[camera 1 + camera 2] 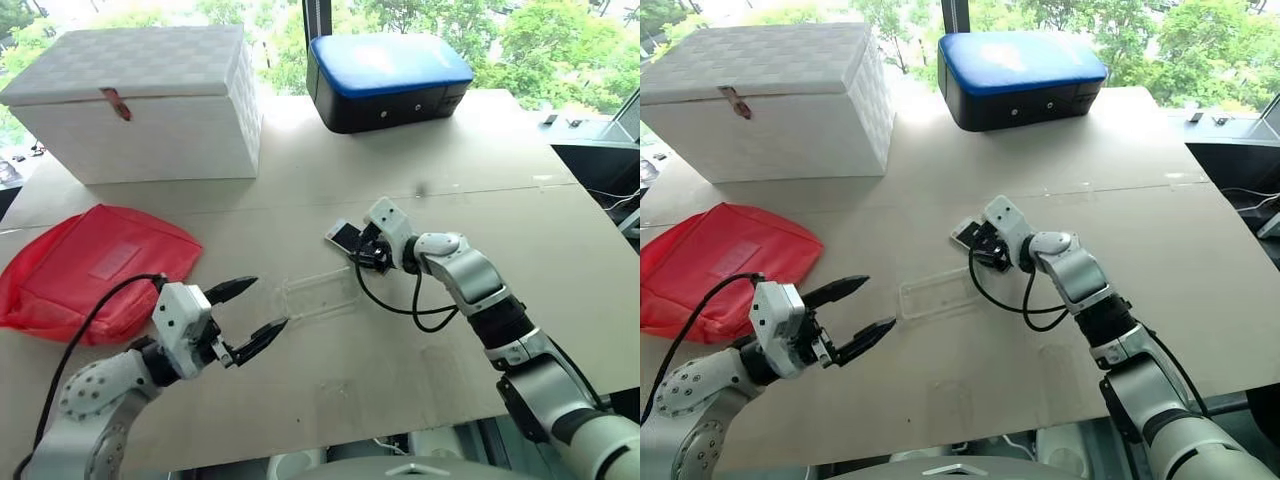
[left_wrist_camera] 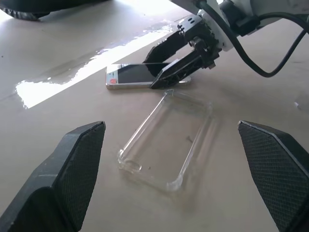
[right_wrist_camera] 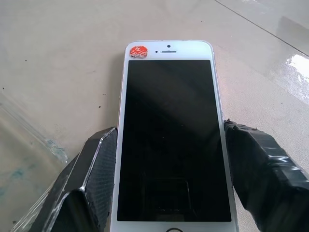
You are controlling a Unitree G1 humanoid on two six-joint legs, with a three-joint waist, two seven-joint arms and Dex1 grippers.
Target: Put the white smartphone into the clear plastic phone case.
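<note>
**Phone not yet in its case; the right claw is straddling it**

The right claw (image 1: 352, 248) is reaching down at a slant, its two black fingers (image 3: 91, 179) sitting on either side of the white smartphone (image 3: 170, 140), close to its long edges. Whether they are actually pinching it I cannot tell. The phone is lying flat and face up on the tabletop (image 1: 450, 160). Just beside it, nearer the robot, the clear plastic phone case (image 2: 166, 140) is lying empty, open side up. The left claw (image 1: 245, 315) is hovering wide open just short of the case, gripping nothing. So the main work seems to be remaining: lifting the phone, aligning it over the shell and pressing it in.
</note>
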